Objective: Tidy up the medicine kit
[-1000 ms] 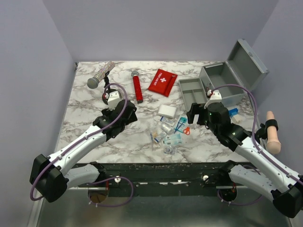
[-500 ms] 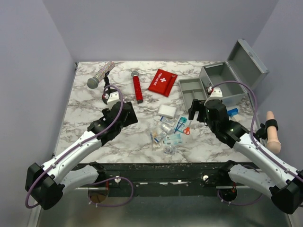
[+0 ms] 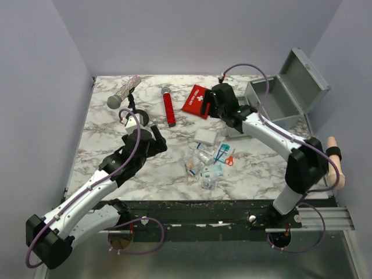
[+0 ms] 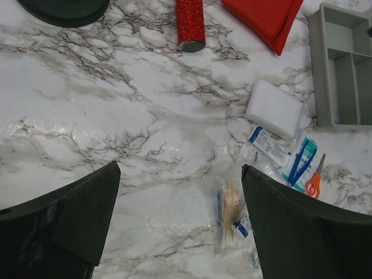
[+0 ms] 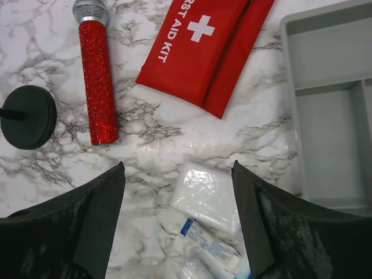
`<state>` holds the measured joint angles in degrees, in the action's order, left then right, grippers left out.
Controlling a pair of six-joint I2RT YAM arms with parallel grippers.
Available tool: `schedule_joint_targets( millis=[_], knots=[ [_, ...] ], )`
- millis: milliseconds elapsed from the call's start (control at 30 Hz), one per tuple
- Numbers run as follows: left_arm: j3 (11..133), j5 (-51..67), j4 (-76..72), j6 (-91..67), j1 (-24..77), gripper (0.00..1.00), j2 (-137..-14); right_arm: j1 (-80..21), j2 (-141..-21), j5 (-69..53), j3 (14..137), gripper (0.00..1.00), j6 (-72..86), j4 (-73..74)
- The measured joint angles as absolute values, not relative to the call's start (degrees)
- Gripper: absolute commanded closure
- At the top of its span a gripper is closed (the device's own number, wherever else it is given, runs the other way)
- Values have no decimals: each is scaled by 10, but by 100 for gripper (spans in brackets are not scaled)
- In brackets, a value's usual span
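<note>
The medicine kit [image 3: 278, 100] is seen at about 2 o'clock on the marble table [image 3: 110, 157], its lid [image 3: 303, 74] raised. Its divided tray [image 5: 331, 110] is set on the marble just beside the box at its 8 o'clock. In the top view the tray is partly covered by the right arm.

The right gripper [image 5: 177, 221] is held spread and empty above the marble. The red first-aid pouch [image 5: 206, 46] is found at its 12 o'clock and the white pad [image 5: 204, 195] just below it. The left gripper [image 4: 180, 221] is likewise spread, with nothing between its fingers, at the table's 9 o'clock.

Two microphones are counted, a red one [image 3: 168, 108] at 11 o'clock and a silver one [image 3: 123, 92] at 10 o'clock. One black round base [image 5: 26, 116] is seen beside the red one. One pair of orange-handled scissors [image 4: 314, 181] and one packet of swabs [image 4: 231, 208] are made out in the loose pile of supplies [image 3: 206, 165] at the centre. The other small packets are too small to count.
</note>
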<state>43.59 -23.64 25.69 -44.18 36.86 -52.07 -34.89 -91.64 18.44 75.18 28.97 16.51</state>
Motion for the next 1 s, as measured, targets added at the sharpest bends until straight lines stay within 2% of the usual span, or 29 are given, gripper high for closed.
schedule_joint_targets(
  millis=[200,533,733,1000],
  knots=[
    [386,-237,242,-446,368,4,-461,-314,-1061,134,824,29,357,144],
    [362,-252,210,-431,367,4,-465,-249,-1205,82,943,34,392,139],
    [363,-252,209,-428,364,4,-494,-248,-1266,76,1029,39,387,150],
    [363,-253,209,-429,364,4,-495,-248,-1292,77,1037,44,383,177]
  ],
)
